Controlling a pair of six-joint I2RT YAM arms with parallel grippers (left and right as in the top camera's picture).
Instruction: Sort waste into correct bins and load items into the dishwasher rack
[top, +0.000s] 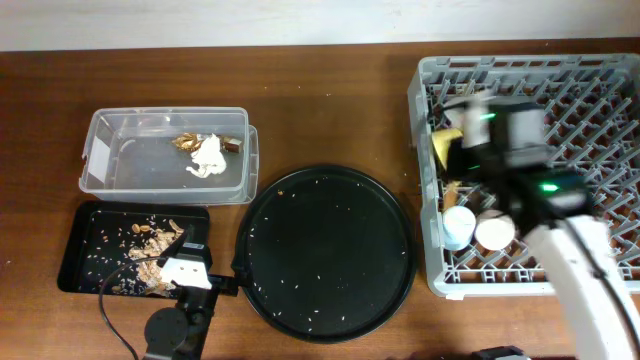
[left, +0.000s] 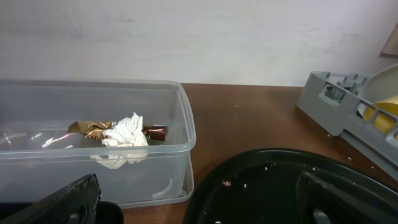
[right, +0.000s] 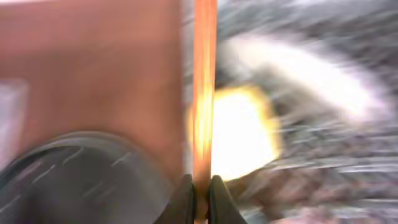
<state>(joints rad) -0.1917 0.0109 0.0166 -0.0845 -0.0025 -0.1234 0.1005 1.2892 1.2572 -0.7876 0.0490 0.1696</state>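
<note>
A thin wooden chopstick (right: 204, 93) stands upright, pinched between the pressed-together fingers of the right gripper (right: 199, 190). It is over the large light-grey lattice dishwasher rack (top: 560, 68), beside a blurred yellow bowl (right: 245, 134). The left gripper (left: 199, 204) is spread wide near the clear rectangular plastic tub (left: 93, 160).

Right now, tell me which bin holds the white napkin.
The clear plastic tub, holding the napkin and gold wrapper; the black rectangular tray has only brown scraps and small white bits.
</note>
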